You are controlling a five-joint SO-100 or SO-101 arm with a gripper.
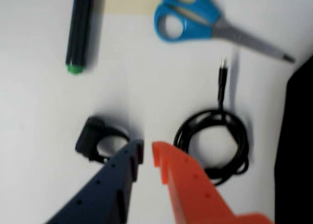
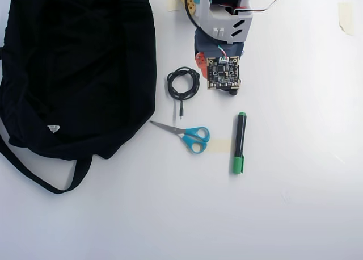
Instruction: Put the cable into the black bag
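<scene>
The cable (image 1: 243, 146) is a thin black cord in a small coil on the white table, its short plug end pointing up the wrist view. In the overhead view the cable (image 2: 169, 83) lies between the black bag and the arm. My gripper (image 1: 146, 146) hovers above the table just left of the coil, with the blue jaw on the left and the orange jaw on the right. The jaws are a narrow gap apart and hold nothing. The black bag (image 2: 79, 61) fills the upper left of the overhead view, and its edge (image 1: 298, 150) shows at the right of the wrist view.
A small chunky black plastic ring (image 1: 90, 138) lies just left of the blue jaw. Blue-handled scissors (image 1: 195, 21) and a black marker with a green cap (image 1: 80, 28) lie beyond; in the overhead view the scissors (image 2: 190, 135) and marker (image 2: 239, 141) are below the arm.
</scene>
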